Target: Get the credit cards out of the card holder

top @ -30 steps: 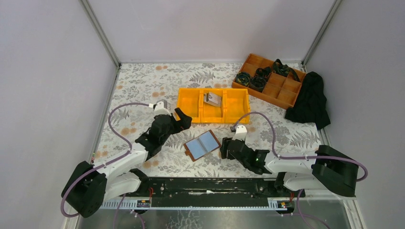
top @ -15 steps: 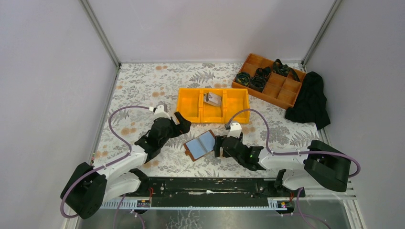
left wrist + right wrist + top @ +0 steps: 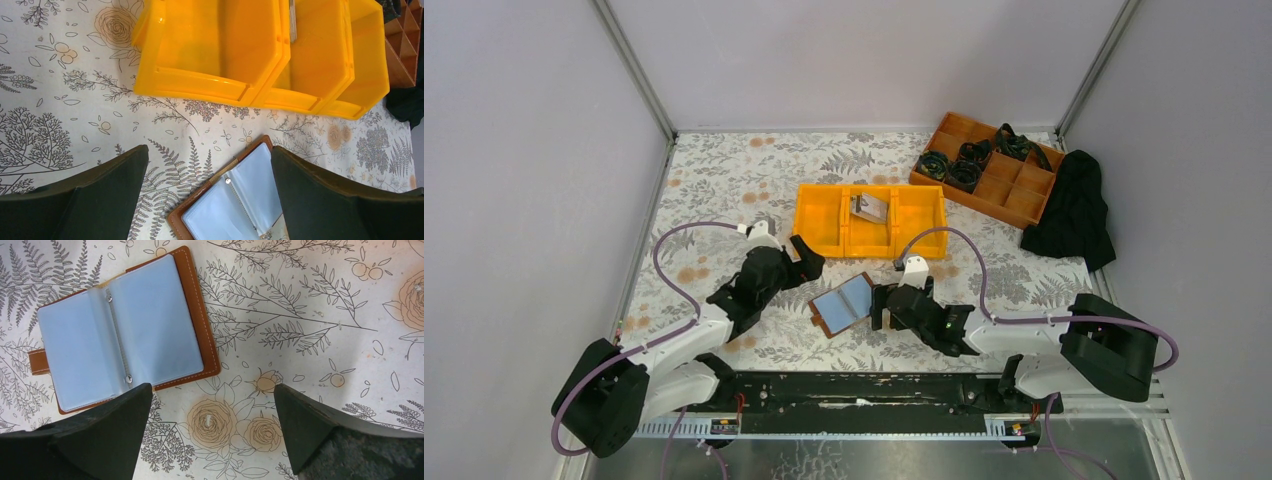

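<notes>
1. Our right tool (image 3: 211, 390) stands wide with nothing between its fingers; it hangs low over the counter (image 3: 744, 170), and one fingertip sits just beside the near edge of the holder (image 3: 206, 340).
2. Our left tool (image 3: 209, 149) is also wide and empty; it hovers between the holder and the bin (image 3: 210, 85), a little farther from the holder than the right one.
3. The holder lies open and flat between the two tools, with its long axis running from near-left to far-right in the top view; from the right tool it lies ahead and to the left.
4. The sleeves (image 3: 150, 315) on show look clear and bare; we cannot tell whether a card hides under a page.
5. The cards (image 3: 869, 207) sit as a small heap in the middle compartment of the bin, well beyond the holder.
6. We judge the right arm the nearer for any further work on the holder; the move turns on coming in from the right edge, across the spine; if a page must be turned, a thin sleeve may slip from the fingers.
</notes>
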`<state>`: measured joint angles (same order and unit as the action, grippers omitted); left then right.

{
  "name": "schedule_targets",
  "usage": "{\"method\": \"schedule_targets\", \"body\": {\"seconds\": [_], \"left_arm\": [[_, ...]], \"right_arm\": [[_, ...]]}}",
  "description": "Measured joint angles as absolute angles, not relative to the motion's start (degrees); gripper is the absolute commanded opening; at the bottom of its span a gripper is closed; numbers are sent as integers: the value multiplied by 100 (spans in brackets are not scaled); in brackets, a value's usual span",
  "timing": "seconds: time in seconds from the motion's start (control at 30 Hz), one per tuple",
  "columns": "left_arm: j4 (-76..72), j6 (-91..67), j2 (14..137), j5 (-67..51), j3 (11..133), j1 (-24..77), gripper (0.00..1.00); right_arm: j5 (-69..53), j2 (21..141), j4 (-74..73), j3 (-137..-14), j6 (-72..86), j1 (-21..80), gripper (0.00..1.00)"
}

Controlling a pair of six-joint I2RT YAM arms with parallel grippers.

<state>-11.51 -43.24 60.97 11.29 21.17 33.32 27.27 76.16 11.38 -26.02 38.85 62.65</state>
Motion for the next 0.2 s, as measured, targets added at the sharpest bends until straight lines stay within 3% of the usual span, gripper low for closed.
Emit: {"method": "schedule_targets", "body": {"seconds": [0.2], "left_arm": [[-1155, -4320, 6084, 1103, 2117, 3330, 100]], "right_arm": [[2617, 7614, 1098, -2626, 3885, 6265, 99]]}}
